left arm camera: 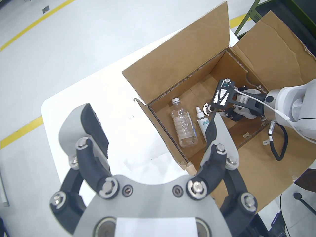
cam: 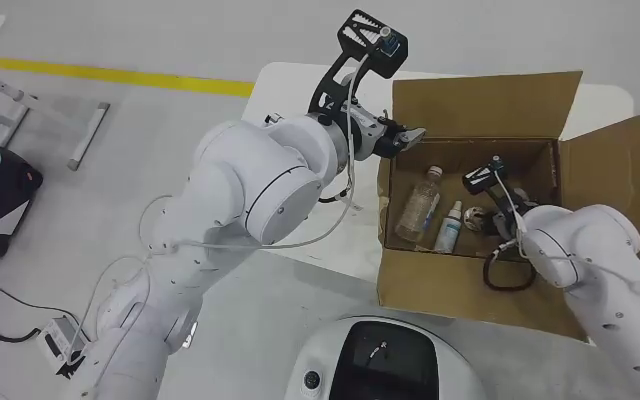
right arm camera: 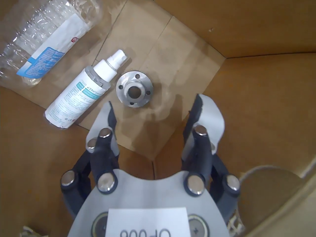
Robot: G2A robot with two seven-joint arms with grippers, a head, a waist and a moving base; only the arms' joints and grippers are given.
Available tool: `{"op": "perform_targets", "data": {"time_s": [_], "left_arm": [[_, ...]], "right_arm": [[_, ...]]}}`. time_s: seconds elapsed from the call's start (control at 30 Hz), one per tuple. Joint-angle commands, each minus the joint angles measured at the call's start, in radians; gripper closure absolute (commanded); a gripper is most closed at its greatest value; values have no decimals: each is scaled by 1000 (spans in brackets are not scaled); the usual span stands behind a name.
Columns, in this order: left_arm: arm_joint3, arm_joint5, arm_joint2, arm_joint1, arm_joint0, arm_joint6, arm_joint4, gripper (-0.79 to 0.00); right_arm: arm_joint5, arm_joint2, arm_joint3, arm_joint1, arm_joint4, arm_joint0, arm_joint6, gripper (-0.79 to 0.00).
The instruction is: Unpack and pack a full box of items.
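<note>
Currently the open cardboard box [left arm camera: 187,57] stands on the white table [left arm camera: 98,87] with its flaps raised. Three items lie on the box floor:

- A clear plastic bottle [left arm camera: 184,129] lies on its side, close along one wall.
- A white spray bottle [right arm camera: 81,94] also lies on its side, just beside the plastic bottle and roughly parallel to it.
- A round metal flange [right arm camera: 134,89] lies flat on the cardboard, just beside the spray bottle's neck, with its bolt holes facing up.

The right gripper [right arm camera: 153,101] is inside the box, low over the floor. Its fingers are spread wide with nothing between them. The flange sits just ahead of the fingertips, not within their span.

The left gripper [left arm camera: 151,111] is outside the box, held high above the table near the box's wall. Its fingers are likewise spread apart and it carries nothing.
</note>
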Motion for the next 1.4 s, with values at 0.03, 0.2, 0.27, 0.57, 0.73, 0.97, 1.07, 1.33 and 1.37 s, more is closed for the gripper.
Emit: {"op": "perform_targets", "data": {"time_s": [0.03,0.2,0.27,0.57,0.73,0.97,1.07,1.33,1.37], "left_arm": [[0,0,0,0,0,0,0,-785],[0,0,0,0,0,0,0,-785],[0,0,0,0,0,0,0,-785],[0,0,0,0,0,0,0,-785],[0,0,0,0,0,0,0,-785],[6,-12,-5,1,25,37,5,-785],[4,-29,-26,5,50,54,16,-785],[-18,-54,-75,15,91,40,93,-425],[-22,-62,-78,17,99,35,113,-209]], "right_arm": [[-4,51,-35,8,19,-15,-12,-785],[-47,228,-176,38,118,-88,-91,-249],[-97,321,-237,53,168,-139,-151,0],[-266,700,-404,100,362,-345,-321,0],[-387,930,-412,118,538,-452,-368,0],[-495,1182,-348,137,675,-568,-348,0],[-511,1224,-300,140,690,-622,-351,0],[-500,1195,-161,148,872,-671,-315,0],[-498,1182,-157,149,861,-670,-313,0]]}}
